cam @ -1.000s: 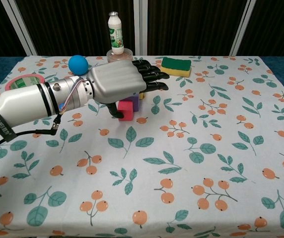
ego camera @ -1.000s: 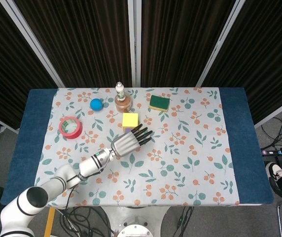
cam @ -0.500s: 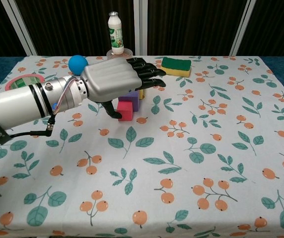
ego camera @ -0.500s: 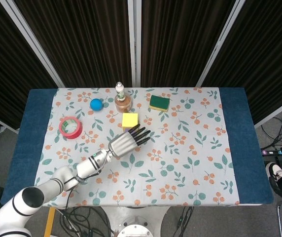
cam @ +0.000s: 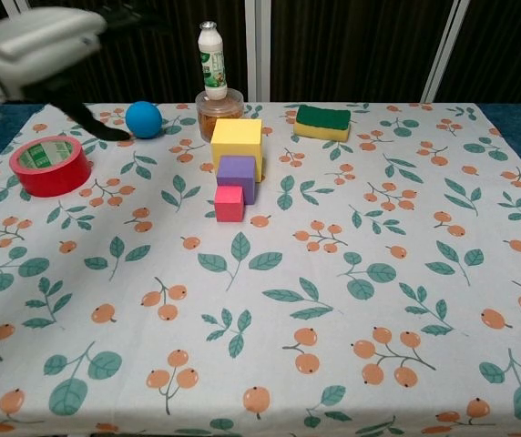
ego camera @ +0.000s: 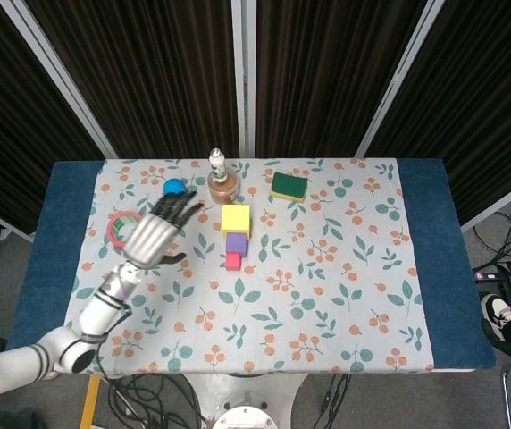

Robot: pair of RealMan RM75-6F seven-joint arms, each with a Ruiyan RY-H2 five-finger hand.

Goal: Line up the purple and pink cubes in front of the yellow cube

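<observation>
Withdrawal in hand: best to carry the left robot hand [ego camera: 154, 236] up and leftward, released and with fingers spread, well clear of the row. Small pink cube [cam: 229, 203] touching the purple cube [cam: 237, 177], purple touching the large yellow cube [cam: 237, 145], all in line on the floral tabletop [cam: 379, 300]. Worth checking alignment before retiring. Right robot hand in sight at the right edge. Half a second back, hovering right over the cubes; now near the red tape roll [cam: 50, 165], cubes unmoved.
</observation>
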